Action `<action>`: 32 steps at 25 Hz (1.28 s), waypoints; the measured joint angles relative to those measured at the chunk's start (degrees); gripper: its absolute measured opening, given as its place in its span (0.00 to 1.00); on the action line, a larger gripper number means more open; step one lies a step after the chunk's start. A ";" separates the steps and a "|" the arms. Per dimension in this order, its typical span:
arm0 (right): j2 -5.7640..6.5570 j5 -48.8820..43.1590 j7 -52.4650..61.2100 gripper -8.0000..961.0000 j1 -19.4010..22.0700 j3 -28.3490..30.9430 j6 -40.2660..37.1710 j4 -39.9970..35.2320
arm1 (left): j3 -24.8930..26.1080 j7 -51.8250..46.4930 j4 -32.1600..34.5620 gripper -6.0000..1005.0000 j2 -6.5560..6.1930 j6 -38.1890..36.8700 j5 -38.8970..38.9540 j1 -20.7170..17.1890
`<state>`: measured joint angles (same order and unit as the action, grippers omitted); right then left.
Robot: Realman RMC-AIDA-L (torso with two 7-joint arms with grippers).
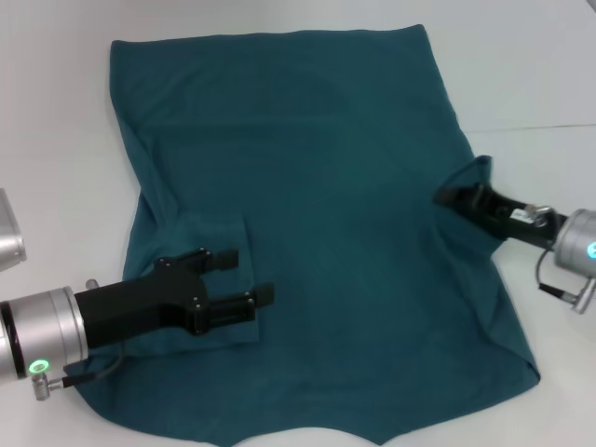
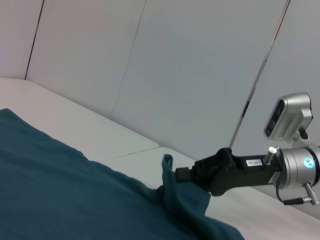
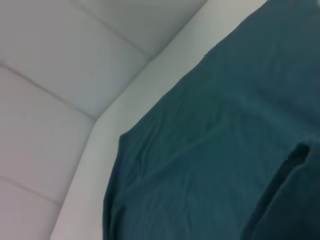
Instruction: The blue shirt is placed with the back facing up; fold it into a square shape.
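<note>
a white worktop [image 1: 56, 140] carries the scene, with pale panelled walls [image 2: 165, 65] rising behind its far edge. the blue shirt [image 1: 326, 233] lies spread, plain side up, over most of the worktop, its straight far edge running near the worktop's far edge and its near edge reaching the near edge. the left sleeve is folded inward onto the body of the shirt near the worktop's left side. the left gripper [image 1: 244, 277] hovers over that folded sleeve, its two black fingers spread apart with nothing between them. the right gripper [image 1: 453, 196] sits at the shirt's right side edge, towards the worktop's right side; its jaws are pressed together on a pinch of the cloth, which rises into a small peak around the fingertips. the left wrist view shows the same pinch [image 2: 172, 177] side-on, the fabric lifted off the worktop.
</note>
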<state>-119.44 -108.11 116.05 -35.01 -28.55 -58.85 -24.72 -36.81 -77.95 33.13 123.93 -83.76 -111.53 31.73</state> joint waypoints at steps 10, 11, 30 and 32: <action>0.13 3.69 -4.83 0.34 -0.50 -0.26 -6.45 1.53 | -0.01 0.02 0.00 0.86 0.00 0.26 0.00 0.01; 0.30 3.72 -4.43 0.38 -0.36 -0.25 -6.65 1.41 | -0.02 0.02 0.00 0.86 0.00 0.27 0.00 0.01; 8.64 2.86 3.23 0.96 7.71 -1.29 -13.38 0.21 | 0.45 -0.81 -0.61 0.86 -0.07 0.21 0.04 0.01; 9.29 2.97 3.21 0.97 8.43 -1.24 -16.57 0.01 | 0.53 -1.65 -0.43 0.86 -0.16 0.20 0.07 -0.02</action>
<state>-110.16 -105.14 119.27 -26.59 -29.79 -75.42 -24.71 -36.28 -79.60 32.70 123.77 -83.56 -111.46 31.70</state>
